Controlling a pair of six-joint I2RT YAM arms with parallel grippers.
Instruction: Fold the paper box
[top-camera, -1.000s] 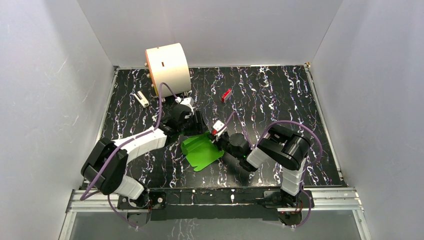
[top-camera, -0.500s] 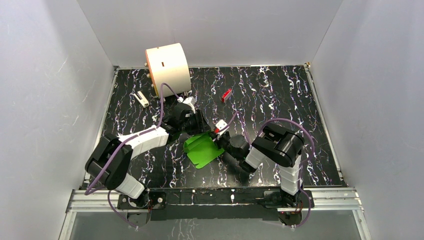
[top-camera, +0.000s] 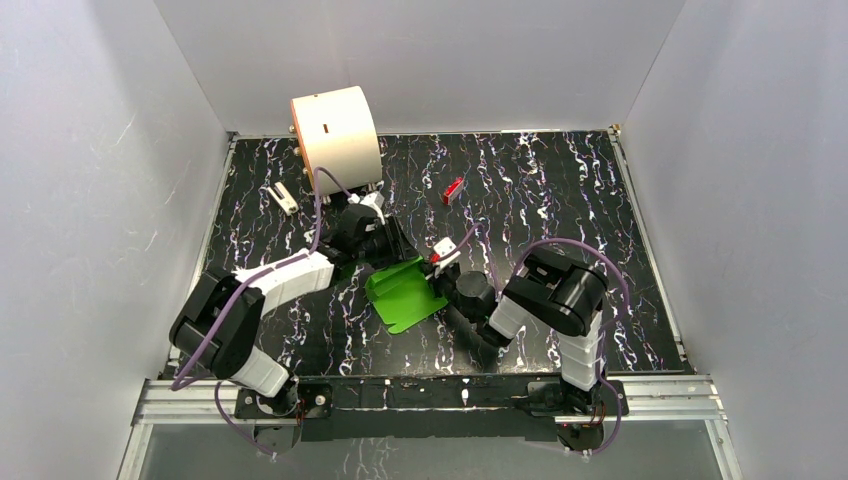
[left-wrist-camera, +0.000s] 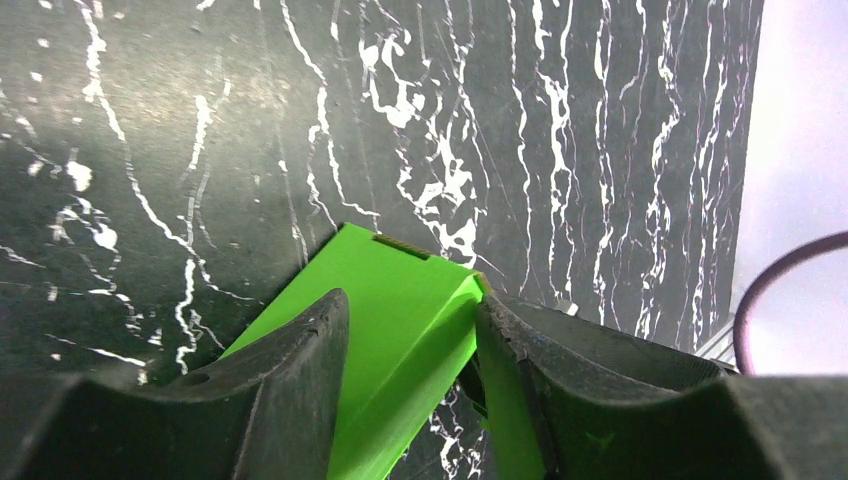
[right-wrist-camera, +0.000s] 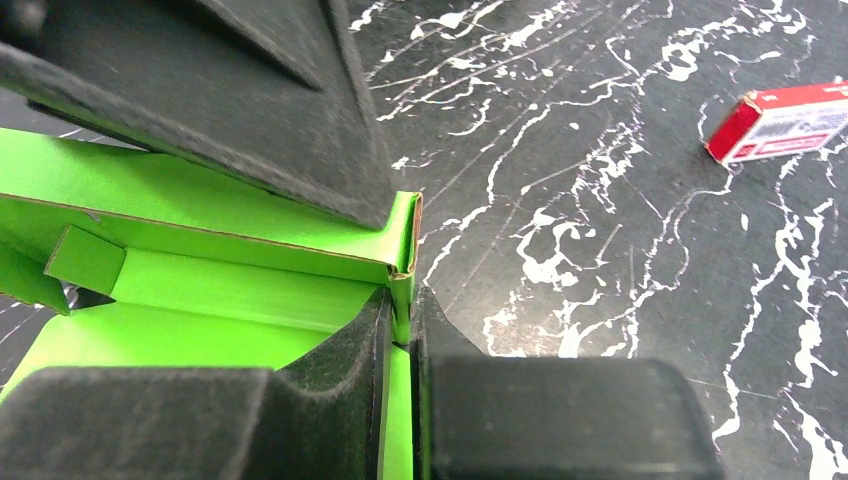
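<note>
The paper box is a bright green creased sheet lying mid-table between the two arms, with one wall folded up. My right gripper comes in from the right, and in its wrist view the right gripper is shut on the upright corner wall of the paper box. My left gripper reaches in from the far left. In the left wrist view the paper box runs between the left gripper's parted jaws. Its right finger touches the raised green edge.
A small red block lies beyond the box and shows again as the red block at the upper right. A large cream cylinder stands at the back left, with a small white piece near it. Grey walls enclose the black marbled table.
The left jaws have narrowed a little around the green wall. The right gripper, still pinching the box, has pushed slightly toward the far side, and the sheet has shifted with it.
</note>
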